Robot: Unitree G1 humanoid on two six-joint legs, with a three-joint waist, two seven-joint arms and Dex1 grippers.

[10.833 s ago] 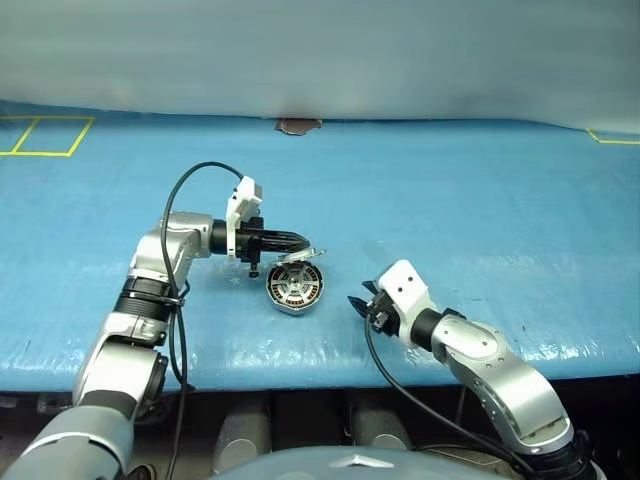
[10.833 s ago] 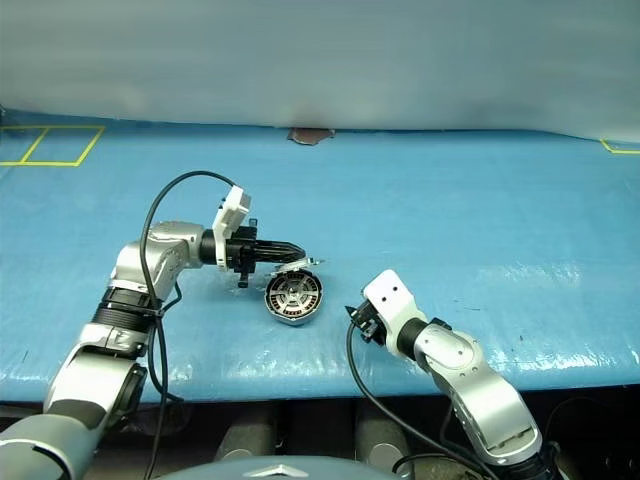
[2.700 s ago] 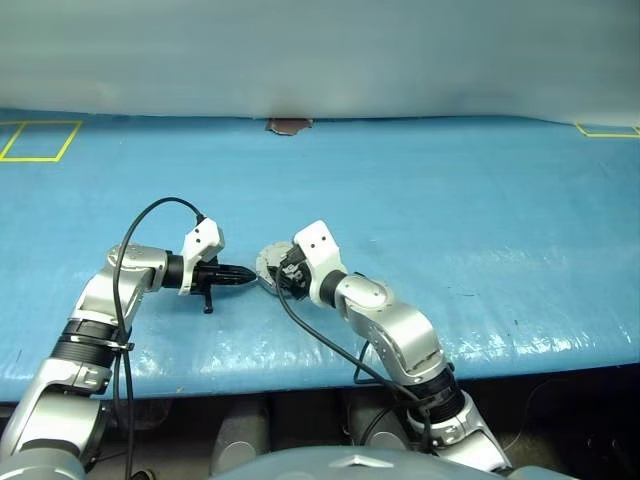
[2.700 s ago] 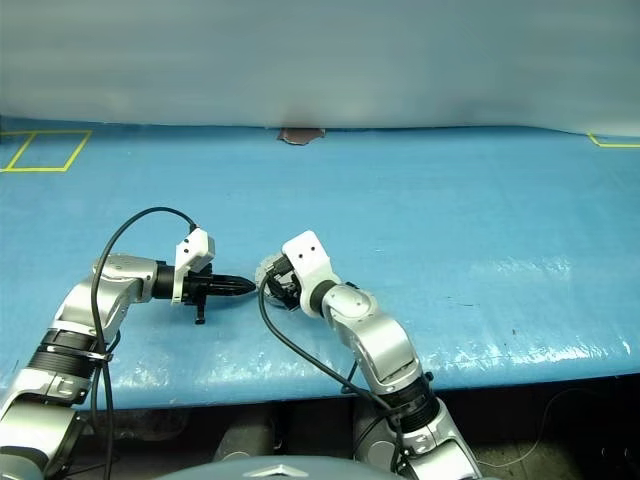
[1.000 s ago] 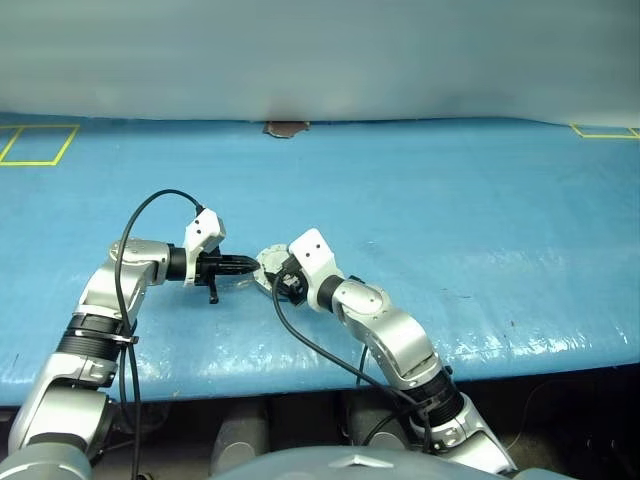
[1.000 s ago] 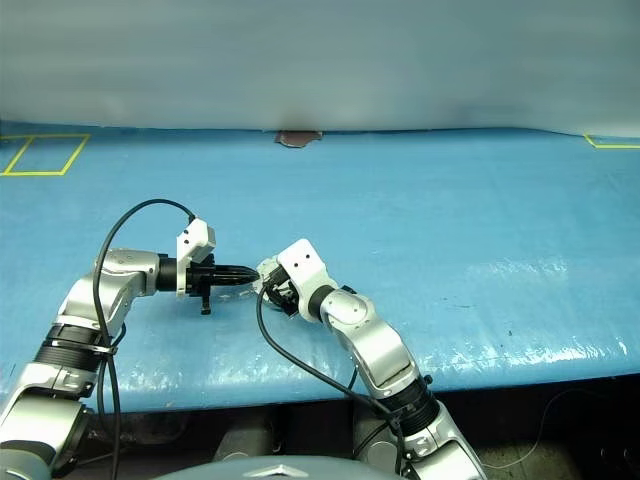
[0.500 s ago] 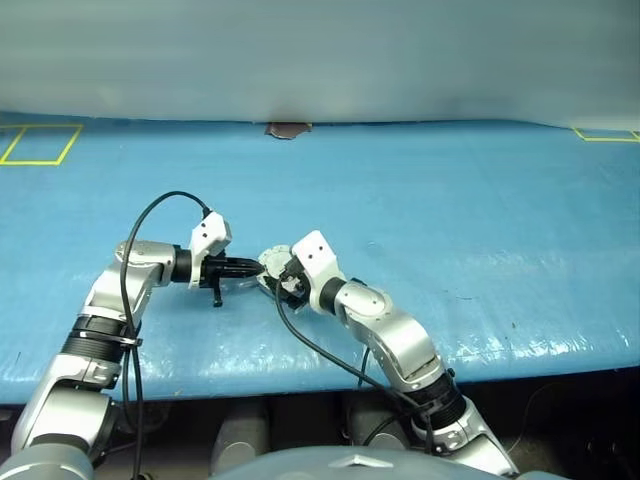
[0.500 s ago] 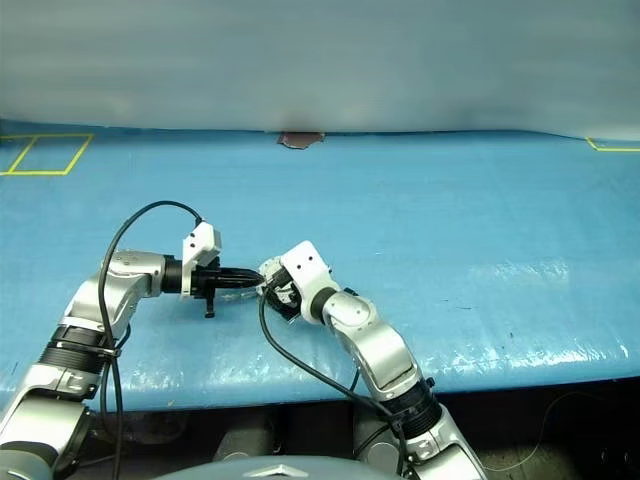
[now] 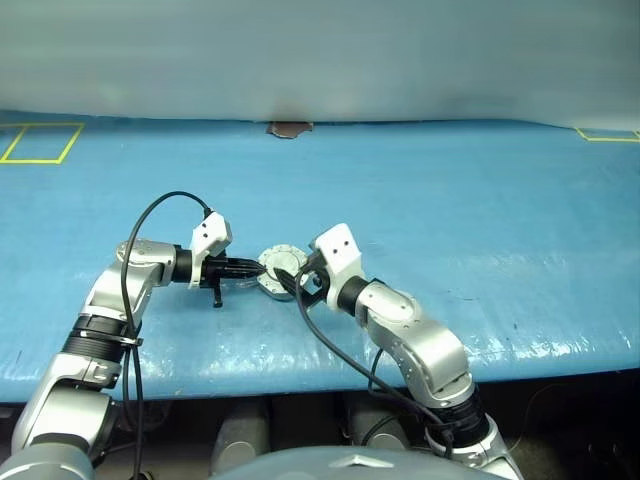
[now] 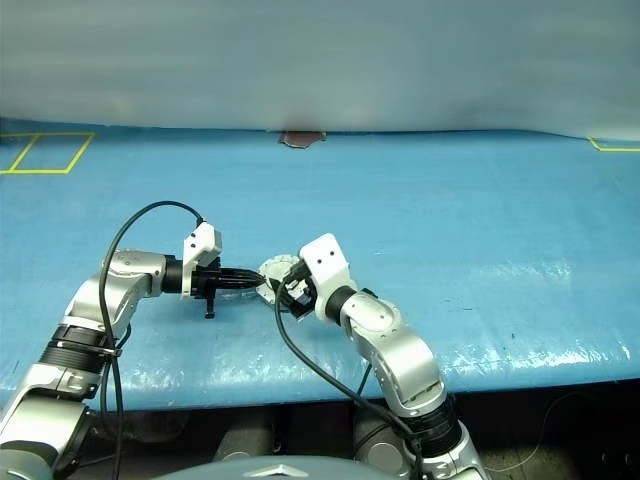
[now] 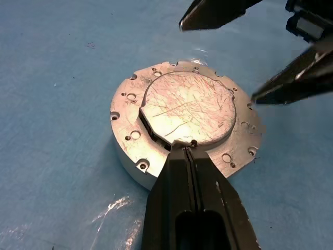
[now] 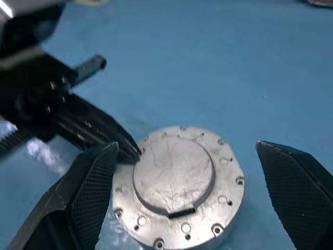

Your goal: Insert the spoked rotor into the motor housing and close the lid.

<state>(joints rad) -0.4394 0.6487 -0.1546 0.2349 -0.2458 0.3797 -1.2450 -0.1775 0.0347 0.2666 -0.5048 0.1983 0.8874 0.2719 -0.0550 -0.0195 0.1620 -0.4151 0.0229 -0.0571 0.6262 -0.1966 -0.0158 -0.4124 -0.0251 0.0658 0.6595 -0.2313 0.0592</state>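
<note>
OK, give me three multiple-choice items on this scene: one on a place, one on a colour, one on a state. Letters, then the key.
1. Where do the tips of the left tool rest?
A. at the rim of the lid
B. on the yellow floor marking
C. on the right arm's cable

2. What colour is the surface under the motor housing?
A. red
B. blue
C. white

3. How does the lid lie?
A. open, dark inner face up
B. removed, lying apart from the housing
C. closed flat on the housing, scratched grey face up

Key:
1 A: the left wrist view shows the shut black tips at the lid's edge.
2 B: blue sheet all around the housing.
3 C: both wrist views show the plain grey face flush on top, with the right tool open and clear of it on either side.
</note>
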